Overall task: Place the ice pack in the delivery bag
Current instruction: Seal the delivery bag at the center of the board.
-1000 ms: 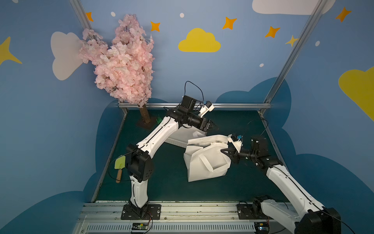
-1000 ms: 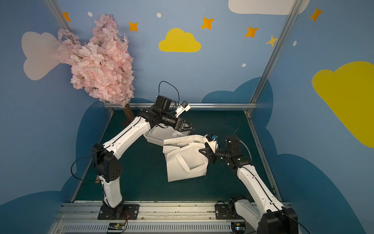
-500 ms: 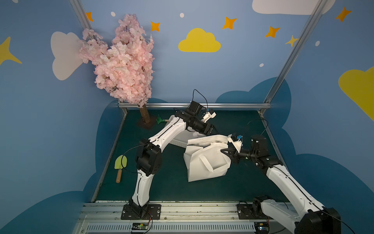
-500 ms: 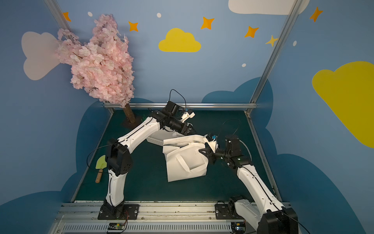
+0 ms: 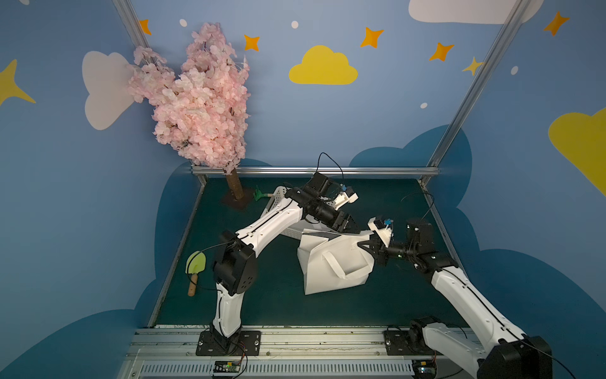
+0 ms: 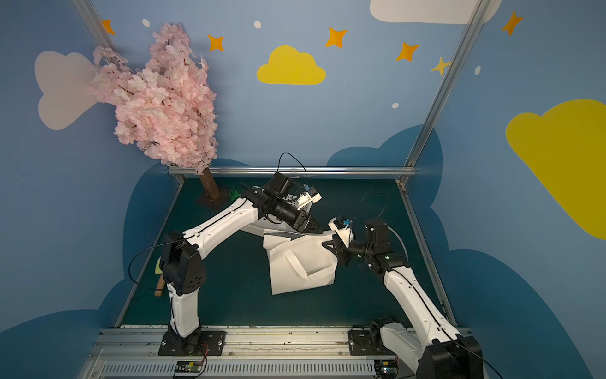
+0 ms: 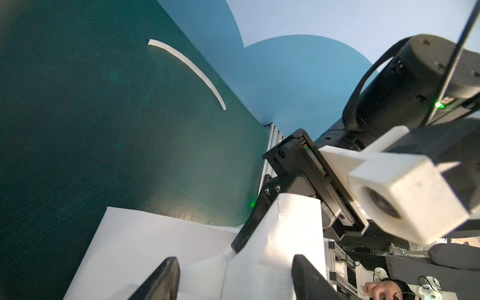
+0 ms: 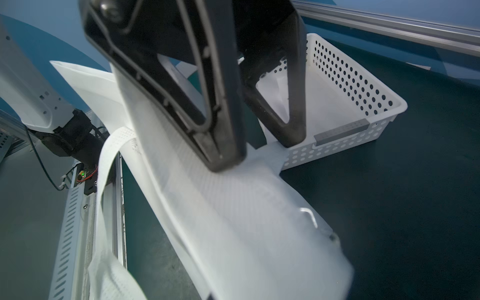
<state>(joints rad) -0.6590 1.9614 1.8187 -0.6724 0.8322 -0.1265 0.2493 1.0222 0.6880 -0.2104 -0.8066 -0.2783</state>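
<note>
The bag [image 5: 331,265] at table [image 5: 262,305] centre is seemingly being held open: its 2 o'clock corner is clenched in the right tool [image 5: 369,244]; the left tool [image 5: 347,226], spread, is set at the 12 o'clock rim. The ice pack, not made out and perhaps in the basket [image 8: 363,109] at 11 o'clock, must be fetched next.

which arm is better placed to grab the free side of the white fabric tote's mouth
Left, probably: the left gripper is open with the rim of the white fabric delivery bag between its fingers; the right gripper is shut on that rim, holding it.
</note>
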